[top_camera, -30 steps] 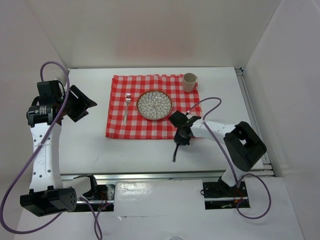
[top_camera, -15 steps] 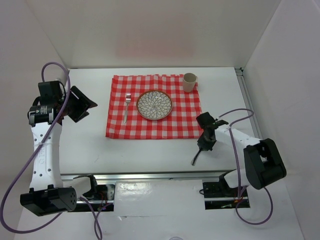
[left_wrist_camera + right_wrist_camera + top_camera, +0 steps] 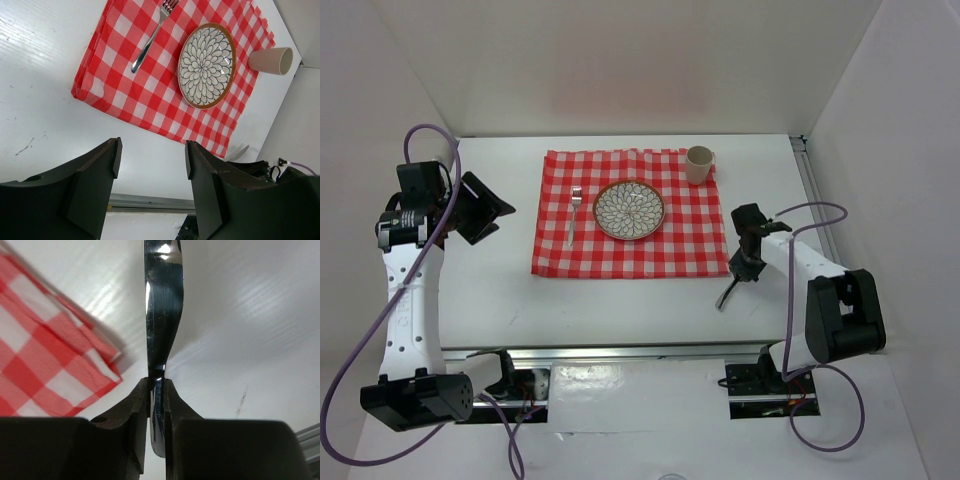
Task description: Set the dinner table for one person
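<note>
a plain white booth under soft light

the dinner table [image 3: 620, 300] is a wide matte white top, closed in on three sides by bare white panels: a back wall [image 3: 640, 60], a left wall [image 3: 360, 100] and a right wall [image 3: 900, 150] that slant outward toward the top. a metal rail [image 3: 620, 352] runs along the near edge, and a second rail [image 3: 817, 210] follows the right edge. a white board [image 3: 640, 420] lies nearest the camera. the light is even and diffuse and the shadows are faint. a few dark scuff marks [image 3: 25, 146] show on the tabletop.
</note>
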You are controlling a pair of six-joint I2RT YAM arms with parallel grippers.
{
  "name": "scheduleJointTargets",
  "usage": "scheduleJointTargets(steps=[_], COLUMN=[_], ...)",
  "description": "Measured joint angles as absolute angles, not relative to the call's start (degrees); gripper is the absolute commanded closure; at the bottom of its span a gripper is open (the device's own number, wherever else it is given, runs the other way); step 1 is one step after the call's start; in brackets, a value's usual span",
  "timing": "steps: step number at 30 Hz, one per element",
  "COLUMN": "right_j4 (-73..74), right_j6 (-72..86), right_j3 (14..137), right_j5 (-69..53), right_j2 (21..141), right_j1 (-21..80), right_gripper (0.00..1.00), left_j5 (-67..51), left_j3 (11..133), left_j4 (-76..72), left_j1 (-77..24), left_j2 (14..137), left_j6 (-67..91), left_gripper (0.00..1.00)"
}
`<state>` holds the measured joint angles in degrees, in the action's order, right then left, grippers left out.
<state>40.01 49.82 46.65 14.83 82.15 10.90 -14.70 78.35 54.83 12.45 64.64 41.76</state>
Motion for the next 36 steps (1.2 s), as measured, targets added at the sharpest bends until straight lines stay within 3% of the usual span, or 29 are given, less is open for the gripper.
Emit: scheduleJointTargets(steps=[12, 22, 36], right_j4=[40.16, 38.87, 38.72], right_j6=[37.43, 22.98, 18.00], right_j3=[57.52, 79.64, 88.55], right_j5=[14.04, 7.70, 4.08], right_j2=[82.43, 104.36, 118.63], right_j1=[12.58, 18.15, 18.61], right_gripper=[0.92, 0.92, 0.92], left_j5=[-14.98, -14.74, -13.17], left_j3=[78.35, 78.35, 78.35], left_j4=[54.81, 54.35, 54.24], left_j1=[12.45, 12.45, 12.45], left_j2=[65.71, 65.82, 65.82], left_j6=[41.76, 41.76, 41.80], left_gripper=[0.30, 0.30, 0.30])
